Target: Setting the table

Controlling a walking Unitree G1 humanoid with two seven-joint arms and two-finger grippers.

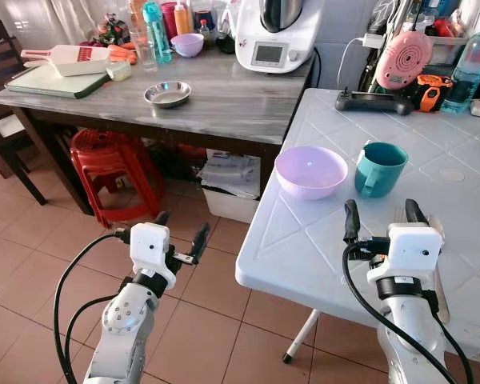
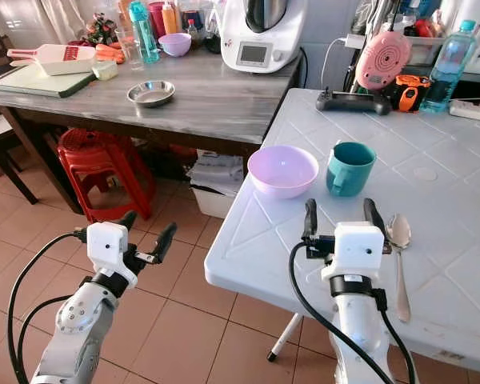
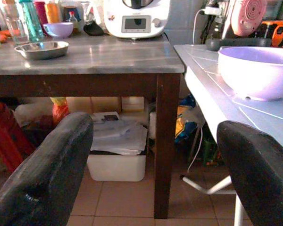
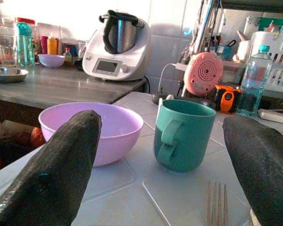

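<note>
Two empty grippers, right gripper [image 2: 342,216] spread wide near fork [image 4: 216,203] and spoon [image 2: 399,234], left gripper [image 1: 181,234] open over floor; better go low for cutlery.

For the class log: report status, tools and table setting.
Right tool open over white table, empty. Left tool open above floor. Bowl, mug, spoon, fork set. Nothing blocking.

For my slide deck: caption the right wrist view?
Open right gripper faces a teal mug beside a lilac bowl.
</note>
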